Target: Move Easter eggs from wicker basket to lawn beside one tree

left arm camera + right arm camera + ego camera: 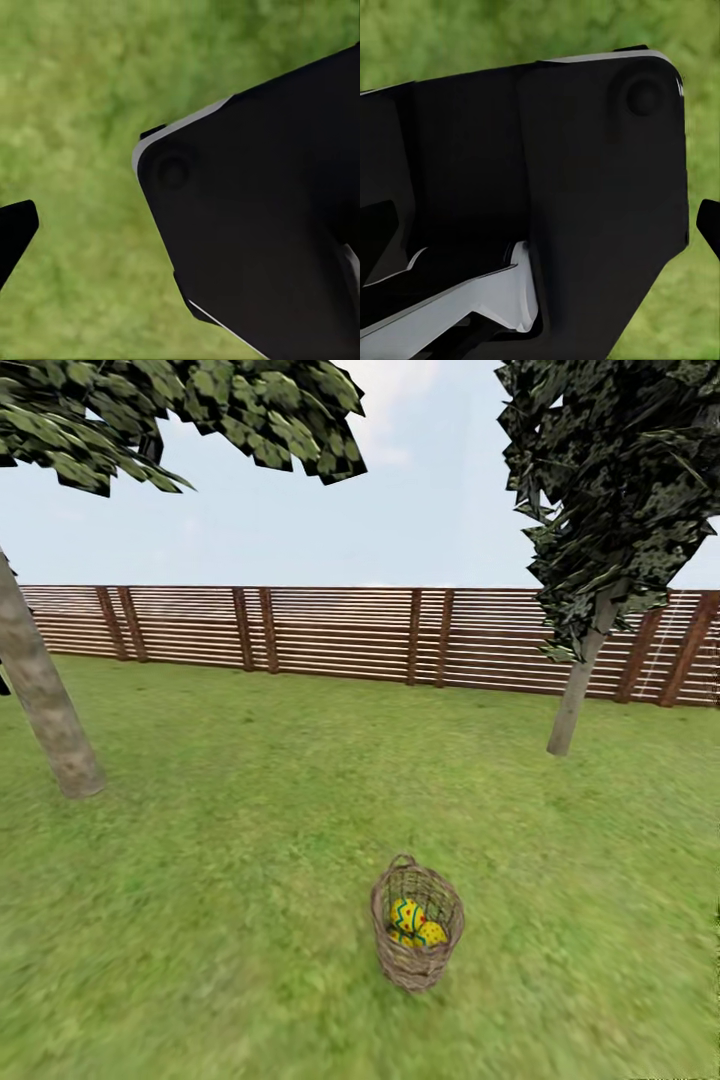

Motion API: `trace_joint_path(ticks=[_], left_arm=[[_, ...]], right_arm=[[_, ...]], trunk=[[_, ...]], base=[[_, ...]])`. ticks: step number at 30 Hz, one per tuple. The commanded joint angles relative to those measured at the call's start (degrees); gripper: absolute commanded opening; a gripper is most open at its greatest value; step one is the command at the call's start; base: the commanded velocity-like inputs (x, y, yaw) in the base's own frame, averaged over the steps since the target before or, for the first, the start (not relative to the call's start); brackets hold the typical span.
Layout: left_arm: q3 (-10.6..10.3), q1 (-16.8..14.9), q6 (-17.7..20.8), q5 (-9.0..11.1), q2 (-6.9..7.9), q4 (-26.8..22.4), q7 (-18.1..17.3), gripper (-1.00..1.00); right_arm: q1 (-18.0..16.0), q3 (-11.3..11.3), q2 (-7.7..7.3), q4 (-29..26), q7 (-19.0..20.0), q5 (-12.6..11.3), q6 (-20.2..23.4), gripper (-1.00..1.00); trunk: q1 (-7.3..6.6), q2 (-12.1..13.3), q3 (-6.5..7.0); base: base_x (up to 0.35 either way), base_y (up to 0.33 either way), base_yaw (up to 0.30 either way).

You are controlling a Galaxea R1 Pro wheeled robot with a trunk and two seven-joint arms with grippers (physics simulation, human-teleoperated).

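The brown wicker basket (415,960) stands upright on the lawn (230,830), low and a little right of centre in the head view. Yellow Easter eggs lie inside it: one with blue zigzag bands (407,913) and one with red dots (433,933); more yellow shows beneath them, mostly hidden by the rim. A slim tree (578,695) with speckled foliage rises beyond the basket at the right, before the fence. Over grass, one black left fingertip (16,232) sits at the picture's edge, and one right fingertip (709,221) likewise; black robot body hides the opposite fingers. Nothing is held.
A thicker leaning tree trunk (45,700) stands at the left, closer than the slim one. A brown horizontal-slat fence (340,635) bounds the garden at the back. Open grass stretches between the basket and both trees.
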Motion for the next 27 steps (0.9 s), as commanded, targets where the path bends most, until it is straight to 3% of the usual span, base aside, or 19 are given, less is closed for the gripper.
trace_joint_path(ticks=[1, 27], left_arm=[[-0.1, 0.0, -0.2, 0.0, 0.02, 0.0, 0.0, 1.0], [-0.1, 0.0, -0.2, 0.0, 0.02, 0.0, 0.0, 1.0]], right_arm=[[0.0, -0.4, 0.02, -0.1, 0.2, -0.1, -0.1, 1.0], [0.0, -0.4, 0.02, -0.1, 0.2, -0.1, -0.1, 1.0]], trunk=[[0.06, -0.1, -0.09], [0.06, -0.1, 0.57]], base=[[0.22, 0.266, -0.235], [0.197, 0.279, -0.261]])
